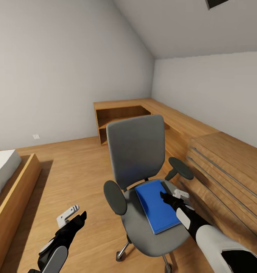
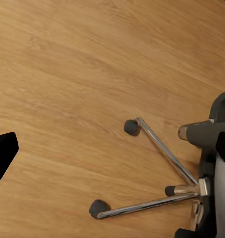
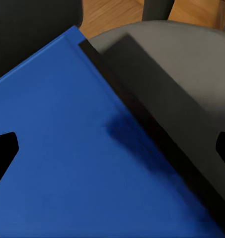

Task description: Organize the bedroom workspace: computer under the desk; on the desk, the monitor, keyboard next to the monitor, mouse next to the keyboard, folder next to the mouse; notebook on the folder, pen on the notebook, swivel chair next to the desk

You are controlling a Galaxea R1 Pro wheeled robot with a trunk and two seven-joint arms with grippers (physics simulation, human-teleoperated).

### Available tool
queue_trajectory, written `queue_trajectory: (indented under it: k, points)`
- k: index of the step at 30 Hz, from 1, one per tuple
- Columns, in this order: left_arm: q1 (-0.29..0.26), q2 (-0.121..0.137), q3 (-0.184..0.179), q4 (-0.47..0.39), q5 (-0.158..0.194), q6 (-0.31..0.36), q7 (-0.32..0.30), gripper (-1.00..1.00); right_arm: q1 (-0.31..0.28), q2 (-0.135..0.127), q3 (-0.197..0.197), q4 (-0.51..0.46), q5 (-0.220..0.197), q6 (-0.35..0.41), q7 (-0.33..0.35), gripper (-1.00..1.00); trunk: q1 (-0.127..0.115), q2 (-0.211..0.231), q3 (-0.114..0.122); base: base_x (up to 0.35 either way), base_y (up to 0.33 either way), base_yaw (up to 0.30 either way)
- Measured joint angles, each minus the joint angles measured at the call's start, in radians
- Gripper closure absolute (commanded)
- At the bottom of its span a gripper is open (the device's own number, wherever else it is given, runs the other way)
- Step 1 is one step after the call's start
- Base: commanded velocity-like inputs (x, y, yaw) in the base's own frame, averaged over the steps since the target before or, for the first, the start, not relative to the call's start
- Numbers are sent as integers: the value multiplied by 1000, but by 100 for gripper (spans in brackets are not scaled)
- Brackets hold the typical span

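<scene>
A: Lying flat on the seat of the grey swivel chair (image 1: pixel 136 151) is the blue folder (image 1: pixel 155 206).

B: And the hands?

A: Right hand (image 1: pixel 170 198) hovers over the folder's edge, fingers apart. Left hand (image 1: pixel 73 218) hangs above the floor (image 1: pixel 79 167), fingers apart too.

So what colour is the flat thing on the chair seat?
Bright blue flat rectangular folder; right wrist view shows it best.
</scene>
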Motion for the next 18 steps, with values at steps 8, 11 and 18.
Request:
queue_trajectory:
  k: [8,11,18]
  points:
    - [0,0,-2,0,0,-1,1,-100,0,0,0,1,0,0,0,-100,31,-56,-25,0,0,0]
    - [0,0,-2,0,0,-1,1,-100,0,-1,-1,0,0,0,0,-100,42,-77,-34,0,0,0]
    - [0,-1,-3,0,-1,-3,1,-100,0,-1,0,1,1,0,0,-100,58,-105,-47,0,0,0]
